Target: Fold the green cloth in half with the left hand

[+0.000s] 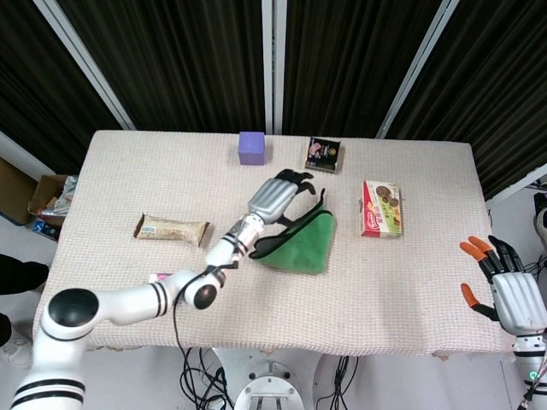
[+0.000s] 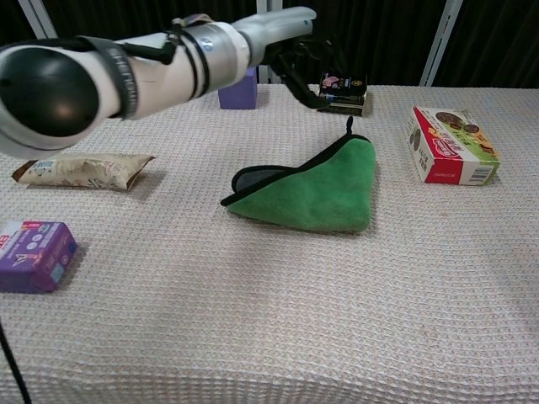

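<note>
The green cloth (image 1: 303,243) (image 2: 316,191) lies folded over into a rough triangle near the table's middle, its black edging showing along the upper fold. My left hand (image 1: 275,196) (image 2: 286,46) hovers above and to the left of the cloth, apart from it, fingers spread and holding nothing. My right hand (image 1: 504,282) hangs off the table's right edge, its orange-tipped fingers apart and empty; the chest view does not show it.
A red biscuit box (image 1: 381,207) (image 2: 449,145) lies right of the cloth. A purple cube (image 1: 251,147) (image 2: 237,91) and a dark packet (image 1: 322,155) (image 2: 343,91) sit at the back. A snack bar (image 1: 172,229) (image 2: 81,169) and a purple packet (image 2: 34,255) lie left.
</note>
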Robot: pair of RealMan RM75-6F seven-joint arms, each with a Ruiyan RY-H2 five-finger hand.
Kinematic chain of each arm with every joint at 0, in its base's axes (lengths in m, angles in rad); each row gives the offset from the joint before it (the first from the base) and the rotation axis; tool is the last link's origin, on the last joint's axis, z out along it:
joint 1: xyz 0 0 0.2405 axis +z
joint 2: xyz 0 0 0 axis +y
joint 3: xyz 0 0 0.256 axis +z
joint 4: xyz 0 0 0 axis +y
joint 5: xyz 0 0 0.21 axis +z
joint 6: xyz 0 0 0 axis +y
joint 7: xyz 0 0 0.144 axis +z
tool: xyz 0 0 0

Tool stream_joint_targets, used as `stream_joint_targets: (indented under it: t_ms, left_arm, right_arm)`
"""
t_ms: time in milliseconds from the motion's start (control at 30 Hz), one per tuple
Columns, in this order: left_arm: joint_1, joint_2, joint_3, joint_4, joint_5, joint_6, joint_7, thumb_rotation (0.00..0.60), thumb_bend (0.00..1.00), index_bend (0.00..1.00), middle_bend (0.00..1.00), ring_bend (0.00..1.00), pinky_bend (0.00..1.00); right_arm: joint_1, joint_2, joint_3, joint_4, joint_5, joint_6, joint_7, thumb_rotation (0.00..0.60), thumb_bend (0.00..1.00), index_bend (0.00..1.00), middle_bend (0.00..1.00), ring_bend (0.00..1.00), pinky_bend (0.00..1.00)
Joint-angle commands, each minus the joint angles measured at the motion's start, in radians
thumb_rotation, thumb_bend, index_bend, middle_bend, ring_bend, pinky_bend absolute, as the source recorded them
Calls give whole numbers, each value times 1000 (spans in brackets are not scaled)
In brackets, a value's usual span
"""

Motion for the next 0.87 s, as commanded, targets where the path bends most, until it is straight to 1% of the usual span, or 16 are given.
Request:
stream_joint_targets:
  t_ms: [33, 100, 167, 200, 333, 400, 500, 600, 667, 767, 867]
  left_arm:
    - [163, 178, 119, -215, 34, 168, 127, 600, 228, 292, 114, 131, 99]
    - [247, 240, 171, -274, 72, 283, 166, 600, 230, 291, 115, 131, 99]
    - [311, 283, 212, -308, 112, 366, 179, 600, 232, 289, 117, 131, 99]
    - [343, 306, 232, -316, 130, 403, 182, 600, 233, 289, 118, 131, 99]
    - [518, 440, 351, -343, 234, 582, 161, 600, 232, 276, 118, 131, 98]
    - [577, 487, 395, -349, 278, 632, 130, 600, 232, 270, 118, 131, 98]
    - [666, 554, 458, -368, 344, 696, 51, 600, 233, 267, 118, 130, 98]
    - [752, 584, 502, -389, 386, 761, -21, 600, 233, 267, 118, 130, 98]
    - [804, 586, 523, -392, 411, 804, -44, 600, 233, 267, 118, 131, 98]
    - [869, 576, 543, -385, 440, 857, -56, 600, 232, 266, 119, 131, 97]
    - [918, 571, 548, -379, 453, 888, -70, 600, 233, 265, 123, 131, 97]
  right_arm:
    - [0, -1, -3, 6, -1, -1, 6, 600, 303, 189, 124, 0, 95]
    - [-1, -1, -5, 13, -1, -2, 12, 600, 303, 189, 124, 0, 95]
    - [-3, 0, -6, 18, 3, -2, 17, 600, 303, 189, 123, 0, 95]
    - [-4, 0, -6, 21, 7, -3, 21, 600, 303, 189, 122, 0, 95]
    - [-8, -4, -4, 43, 21, -2, 46, 600, 303, 189, 115, 0, 94]
    - [-8, -9, -4, 51, 21, -3, 53, 600, 303, 189, 113, 0, 94]
    - [-6, -22, -7, 63, 21, -10, 59, 600, 303, 186, 112, 0, 94]
    - [-3, -38, -10, 69, 19, -17, 68, 600, 303, 183, 111, 0, 94]
    - [0, -48, -12, 72, 14, -18, 73, 600, 303, 183, 111, 0, 94]
    - [2, -54, -15, 72, 0, -13, 70, 600, 303, 183, 111, 0, 94]
    - [5, -56, -16, 69, -10, -9, 61, 600, 304, 183, 111, 0, 94]
